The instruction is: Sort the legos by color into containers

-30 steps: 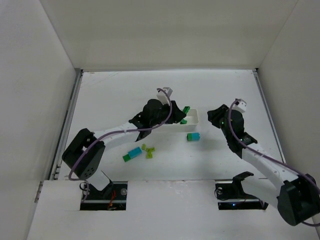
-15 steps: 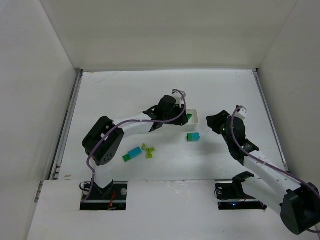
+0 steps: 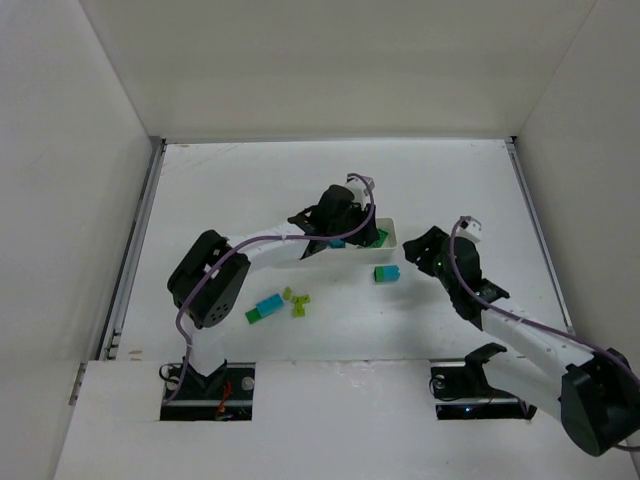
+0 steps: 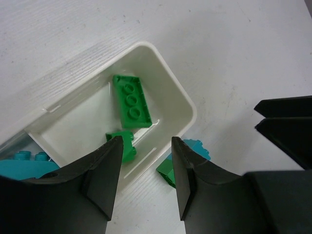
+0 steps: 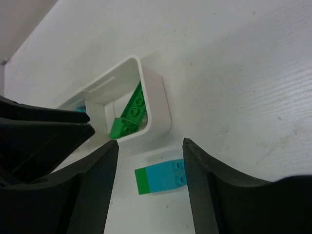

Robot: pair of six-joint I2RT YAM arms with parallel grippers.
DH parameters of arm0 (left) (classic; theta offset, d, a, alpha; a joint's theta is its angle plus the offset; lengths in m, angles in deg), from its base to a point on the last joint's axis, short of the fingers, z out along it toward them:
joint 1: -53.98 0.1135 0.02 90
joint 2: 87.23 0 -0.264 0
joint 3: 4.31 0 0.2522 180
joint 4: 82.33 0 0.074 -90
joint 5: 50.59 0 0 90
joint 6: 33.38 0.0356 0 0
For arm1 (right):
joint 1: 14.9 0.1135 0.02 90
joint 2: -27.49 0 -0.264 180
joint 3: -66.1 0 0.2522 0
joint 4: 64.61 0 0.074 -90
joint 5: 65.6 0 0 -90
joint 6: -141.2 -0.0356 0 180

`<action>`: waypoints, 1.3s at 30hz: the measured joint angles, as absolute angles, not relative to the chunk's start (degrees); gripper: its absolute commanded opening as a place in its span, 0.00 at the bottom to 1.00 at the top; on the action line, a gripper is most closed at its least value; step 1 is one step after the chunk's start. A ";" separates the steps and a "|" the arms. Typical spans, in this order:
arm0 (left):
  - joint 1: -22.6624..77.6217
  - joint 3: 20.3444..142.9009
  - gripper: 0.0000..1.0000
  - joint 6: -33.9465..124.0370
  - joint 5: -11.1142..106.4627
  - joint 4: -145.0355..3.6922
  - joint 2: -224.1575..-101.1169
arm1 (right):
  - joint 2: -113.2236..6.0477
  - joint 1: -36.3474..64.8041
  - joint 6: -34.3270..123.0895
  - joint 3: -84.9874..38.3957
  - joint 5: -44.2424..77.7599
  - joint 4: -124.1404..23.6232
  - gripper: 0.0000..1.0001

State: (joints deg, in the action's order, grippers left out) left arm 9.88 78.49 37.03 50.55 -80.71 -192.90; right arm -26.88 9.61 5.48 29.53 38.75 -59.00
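Right wrist view: my right pincer point(image 5: 151, 144) hangs spread and empty over the cyan-and-green brick point(image 5: 161, 181).
The brick lies on the counter point(image 5: 243, 73) just beside the long front wall of the white tray point(image 5: 158, 105), under the gap of my jaws. Its long axis runs from one jaw toward the other, so closing here would, I judge, take it by its short ends. My left pincer point(image 4: 146, 141), jaws also apart and holding nothing, hovers over the end compartment, where a green plate point(image 4: 131, 101) and a small green brick point(image 4: 122, 144) lie. The right arm looks better placed.
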 measured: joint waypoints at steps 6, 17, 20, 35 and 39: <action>9.88 77.92 0.42 37.01 50.42 -81.19 -192.44 | -31.60 11.58 5.11 29.79 38.60 -58.91 0.62; 7.33 57.66 0.47 30.78 47.01 -86.28 -172.07 | -43.62 12.63 4.80 26.80 36.56 -58.43 0.62; 5.64 52.48 0.50 28.66 45.61 -87.59 -167.24 | -45.39 13.29 4.63 25.79 36.04 -58.38 0.61; 4.24 39.28 0.54 23.46 41.15 -89.98 -156.79 | -51.18 25.53 0.98 22.75 33.81 -59.24 0.57; 4.81 37.68 0.56 21.84 40.93 -90.20 -155.94 | -53.45 27.80 0.50 20.74 32.91 -59.89 0.57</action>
State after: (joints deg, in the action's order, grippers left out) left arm 4.81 37.68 21.84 40.93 -90.20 -155.94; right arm -53.45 27.80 0.50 20.74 32.91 -59.89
